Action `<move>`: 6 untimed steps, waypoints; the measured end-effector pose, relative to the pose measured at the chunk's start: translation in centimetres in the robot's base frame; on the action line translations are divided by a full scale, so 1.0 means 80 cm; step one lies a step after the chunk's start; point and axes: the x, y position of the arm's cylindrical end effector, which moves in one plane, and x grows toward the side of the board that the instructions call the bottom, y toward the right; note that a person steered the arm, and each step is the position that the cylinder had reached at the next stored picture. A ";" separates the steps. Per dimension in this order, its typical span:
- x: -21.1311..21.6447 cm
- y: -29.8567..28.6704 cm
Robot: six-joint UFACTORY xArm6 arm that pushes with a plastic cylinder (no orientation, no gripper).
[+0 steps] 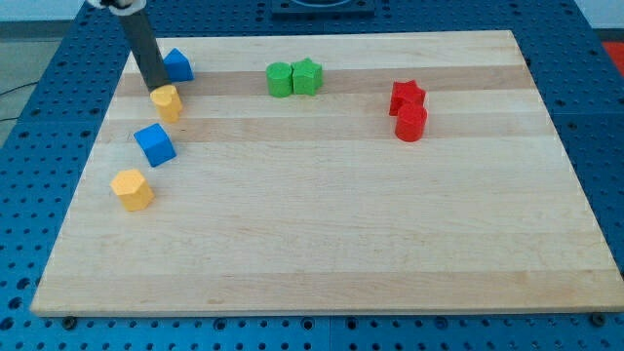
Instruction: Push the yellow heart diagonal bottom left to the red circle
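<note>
The yellow heart (169, 102) lies near the view's top left of the wooden board. My tip (156, 88) touches its upper left side, between it and a blue block (177, 65) just above. The red circle (410, 123) sits at the view's upper right, far to the right of the heart, with a red star (407, 96) touching it from above.
A blue cube (154, 144) lies below the heart and a yellow hexagon (132, 189) lower left of that. Two green blocks (293, 78) sit side by side at top centre. The board's left edge (93, 166) is close to the left blocks.
</note>
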 end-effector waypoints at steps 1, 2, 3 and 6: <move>0.038 0.073; 0.063 0.100; 0.052 0.104; 0.096 0.046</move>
